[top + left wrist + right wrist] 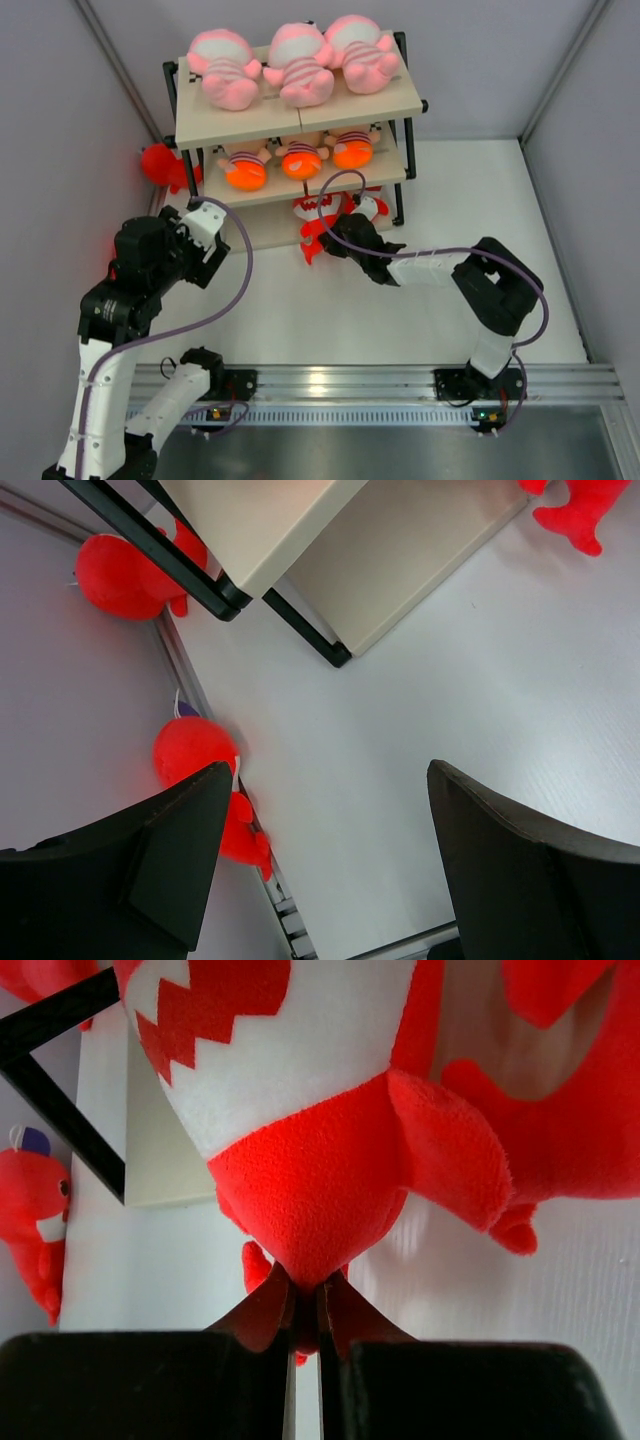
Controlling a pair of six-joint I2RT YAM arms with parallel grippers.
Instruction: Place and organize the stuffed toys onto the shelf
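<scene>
The right pincer (305,1310) clamps a bright red plush shark with white toothy mouth (320,1185) directly ahead of it, by the black-framed wooden shelf (230,126); the left pincer (330,870) gapes empty.

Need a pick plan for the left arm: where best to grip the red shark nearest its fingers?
Its rounded body, from above. The red shark lies tight against the wall, so the open left gripper should probably close along the wall, not across.
</scene>
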